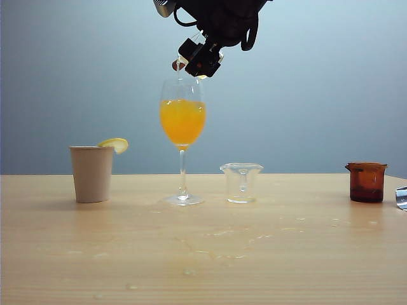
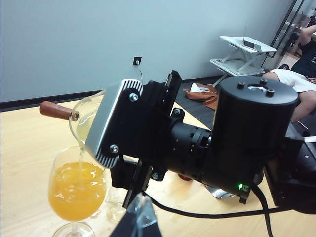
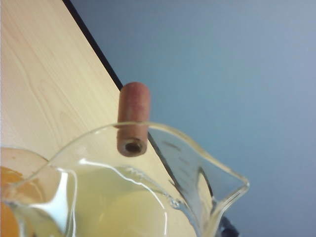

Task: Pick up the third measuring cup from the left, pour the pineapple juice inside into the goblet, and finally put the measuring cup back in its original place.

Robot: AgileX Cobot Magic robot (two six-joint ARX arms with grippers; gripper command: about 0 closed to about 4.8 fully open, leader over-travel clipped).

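Observation:
My right gripper (image 1: 200, 60) hangs high over the goblet (image 1: 182, 121), shut on the third measuring cup (image 1: 183, 60). The cup is tipped over with its brown tab (image 2: 57, 111) pointing away. A thin stream of pale pineapple juice (image 2: 81, 155) falls from the cup's lip into the goblet (image 2: 76, 190), which holds orange liquid. The right wrist view looks into the tilted cup (image 3: 207, 182), where pale juice (image 3: 123, 207) remains. Only the left wrist view shows my left gripper (image 2: 139, 215); its fingers meet at the tips with nothing between them.
A beige paper cup (image 1: 92, 173) with a lemon slice stands left of the goblet. A clear flared cup (image 1: 241, 182) stands just right of it, and a dark amber cup (image 1: 367, 182) at the far right. Small wet spots (image 1: 216, 244) lie on the table in front.

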